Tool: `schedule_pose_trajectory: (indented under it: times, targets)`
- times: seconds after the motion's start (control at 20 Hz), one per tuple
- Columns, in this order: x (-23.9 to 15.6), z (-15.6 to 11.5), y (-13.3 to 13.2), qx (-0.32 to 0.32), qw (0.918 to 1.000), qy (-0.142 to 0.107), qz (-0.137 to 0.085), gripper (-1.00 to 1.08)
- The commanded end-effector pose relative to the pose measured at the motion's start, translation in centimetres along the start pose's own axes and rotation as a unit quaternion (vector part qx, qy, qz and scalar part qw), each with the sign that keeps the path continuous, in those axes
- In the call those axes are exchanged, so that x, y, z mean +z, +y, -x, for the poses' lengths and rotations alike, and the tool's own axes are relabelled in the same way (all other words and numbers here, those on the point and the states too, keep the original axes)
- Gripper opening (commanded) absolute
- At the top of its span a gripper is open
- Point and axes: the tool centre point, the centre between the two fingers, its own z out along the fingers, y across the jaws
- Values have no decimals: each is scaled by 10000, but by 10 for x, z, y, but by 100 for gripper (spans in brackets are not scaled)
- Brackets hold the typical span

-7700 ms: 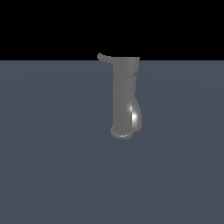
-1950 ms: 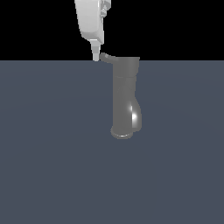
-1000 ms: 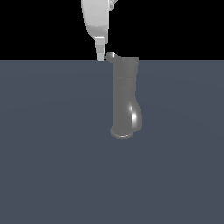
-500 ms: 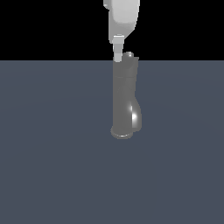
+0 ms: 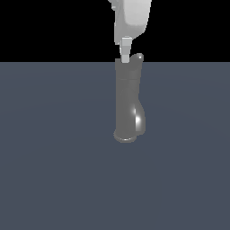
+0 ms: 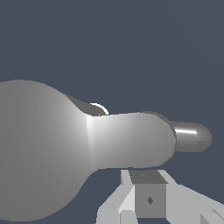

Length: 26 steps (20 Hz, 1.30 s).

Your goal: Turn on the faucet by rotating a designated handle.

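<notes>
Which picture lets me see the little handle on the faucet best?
The wrist view. There the handle fills the middle, sticking out from the faucet cap to a shiny rounded tip, right beside the gripper. In the exterior view only its upturned tip peeks above the cap, next to the gripper.

The faucet (image 5: pixel 128 103) — glossy grey metal; the pincer (image 5: pixel 125 54) — smooth, matt white.
</notes>
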Motion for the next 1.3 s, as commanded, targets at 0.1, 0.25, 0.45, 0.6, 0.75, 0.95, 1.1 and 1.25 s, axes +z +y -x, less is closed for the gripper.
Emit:
schedule_pose_trajectory:
  times: [0.1, 0.25, 0.45, 0.6, 0.75, 0.95, 1.1, 1.25]
  targets:
    - [0, -50, -5, 341, 9994, 10, -44, -100]
    - [-1, -64, -9, 386, 9992, 11, -47, -100]
    - [-1, -82, -13, 444, 9990, 12, -50, -100]
    - [0, -42, -14, 83, 9999, -62, 19, -100]
    - [0, -49, -21, 124, 9999, -53, 12, -100]
    - [0, -58, -31, 178, 9998, -42, 1, -100]
    - [0, -65, -37, 218, 9998, -34, -6, -100]
    - [-1, -72, -44, 257, 9997, -27, -13, -100]
